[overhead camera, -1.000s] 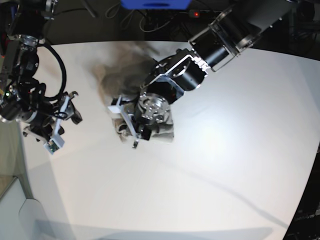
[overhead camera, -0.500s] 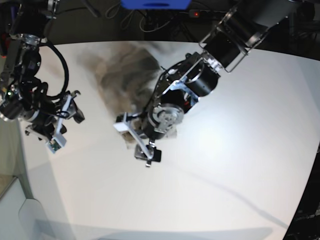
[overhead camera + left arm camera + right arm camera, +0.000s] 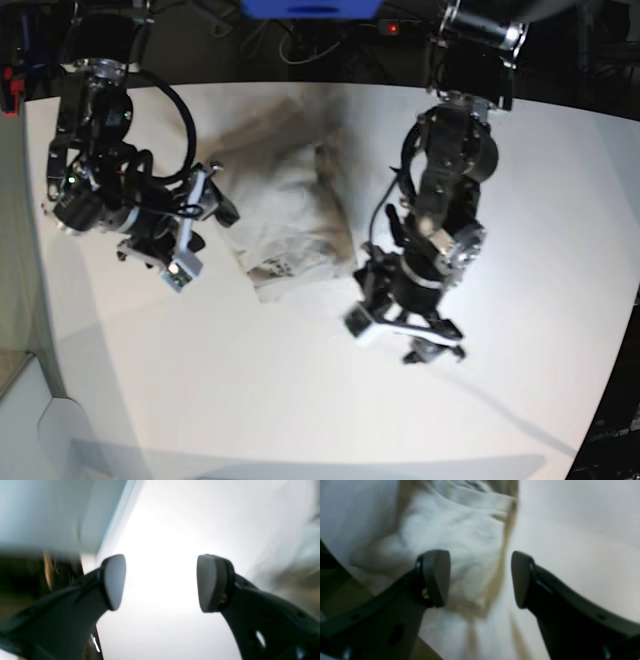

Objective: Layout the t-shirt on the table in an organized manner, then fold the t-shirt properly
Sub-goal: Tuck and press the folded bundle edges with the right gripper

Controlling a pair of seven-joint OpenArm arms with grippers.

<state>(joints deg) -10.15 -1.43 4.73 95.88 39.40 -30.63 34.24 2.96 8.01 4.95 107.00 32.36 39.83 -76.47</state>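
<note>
**Colleague:** Which step do you have in hand now?

**Me:** I judge it is the laying-out step. The plain light beige-grey cotton t-shirt [image 3: 290, 215] lies as a crumpled heap on the large matte white table [image 3: 520, 200], toward the far side, a bit on my right arm's side of the middle. No sleeve or hem is spread flat, so folding cannot begin.

**Colleague:** And the two hands?

**Me:** The left gripper [image 3: 405, 335] hangs over bare table, just beside the near corner of the heap and apart from it. In its wrist view the left gripper [image 3: 160, 582] has its jaws wide, with only white surface between the pads [image 3: 113, 580]. The right gripper [image 3: 200, 225] is at the other side of the heap, very close to the cloth; I cannot tell if it touches. In its wrist view the right gripper [image 3: 480, 577] is also wide open, and the cloth is seen behind the gap, not pinched. Neither hand holds anything.

**Colleague:** What does the next move call for?

**Me:** I think each hand must find a real edge of the cloth, a hem or a shoulder, and pinch only one layer, then pull apart. The pictures are blurred, so I cannot pick out the hems with confidence.

**Colleague:** Is there room?

**Me:** Yes. The near half of the table is bare, and so is the side under my left arm. The far curved edge is near the heap, so I would draw the cloth toward the near side.
</note>
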